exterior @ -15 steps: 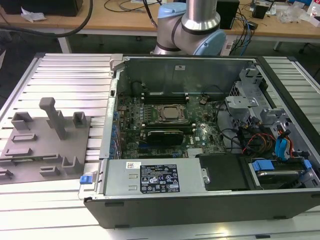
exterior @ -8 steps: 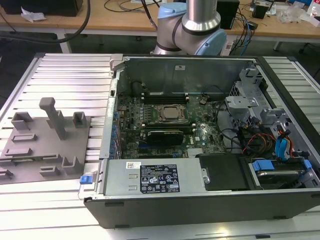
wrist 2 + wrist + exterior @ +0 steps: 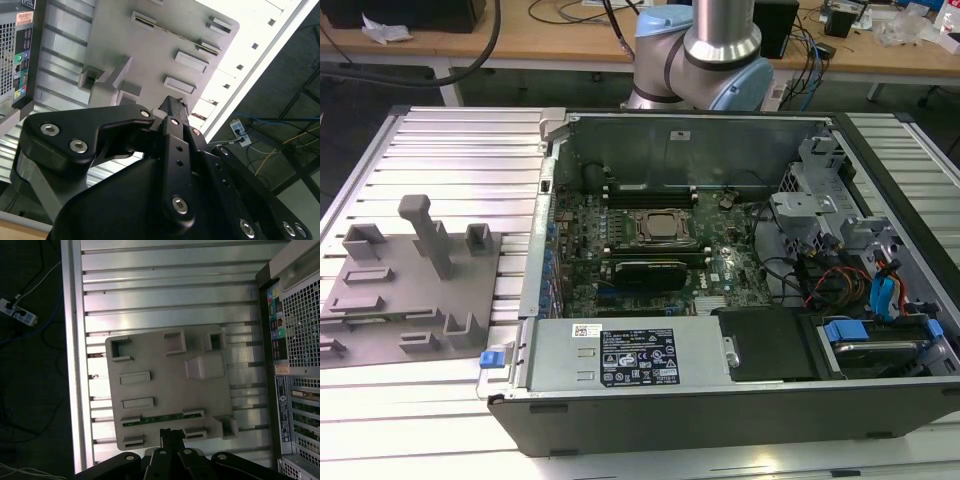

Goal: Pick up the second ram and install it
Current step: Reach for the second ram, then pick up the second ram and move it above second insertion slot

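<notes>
We're barely started here: the second ram (image 3: 162, 417) sits in its slot on the grey holder plate (image 3: 150, 360), out on the surface (image 3: 165, 295) beside the open PC case (image 3: 720, 300). The gripper (image 3: 167, 432) hangs above it, jaws apparently pinched together on nothing, so pickup and install are both left.

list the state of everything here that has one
gripper: jaws shut, empty, clear of the fixture plate
second ram: resting in holders on the fixture plate, not gripped
computer case: on its side, side panel off, interior exposed
</notes>
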`<state>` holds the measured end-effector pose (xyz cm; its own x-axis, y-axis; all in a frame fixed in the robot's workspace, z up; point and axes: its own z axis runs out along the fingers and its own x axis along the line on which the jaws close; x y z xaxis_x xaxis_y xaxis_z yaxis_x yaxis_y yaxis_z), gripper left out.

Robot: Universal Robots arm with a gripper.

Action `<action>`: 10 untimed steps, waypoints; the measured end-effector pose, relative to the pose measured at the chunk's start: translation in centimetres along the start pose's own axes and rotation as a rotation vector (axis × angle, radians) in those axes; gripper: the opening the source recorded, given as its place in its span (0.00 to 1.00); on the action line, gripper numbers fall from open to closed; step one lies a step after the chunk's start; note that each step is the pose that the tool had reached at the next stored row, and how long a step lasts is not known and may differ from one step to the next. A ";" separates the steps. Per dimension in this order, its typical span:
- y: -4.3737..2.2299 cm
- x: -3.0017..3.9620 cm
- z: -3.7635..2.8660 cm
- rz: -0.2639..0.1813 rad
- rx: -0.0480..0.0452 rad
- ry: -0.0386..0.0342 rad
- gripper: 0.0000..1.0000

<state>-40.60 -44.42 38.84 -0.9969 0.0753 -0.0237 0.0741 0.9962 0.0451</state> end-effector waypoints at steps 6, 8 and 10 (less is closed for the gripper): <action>-0.02 0.00 -0.01 -0.020 -0.0004 0.0010 0.11; -0.02 0.00 -0.01 -0.039 -0.0009 0.0018 0.11; -0.02 0.00 0.00 -0.088 -0.0021 0.0040 0.11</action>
<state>-40.60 -44.44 38.84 -0.9996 -0.0130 -0.0237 -0.0140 0.9989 0.0451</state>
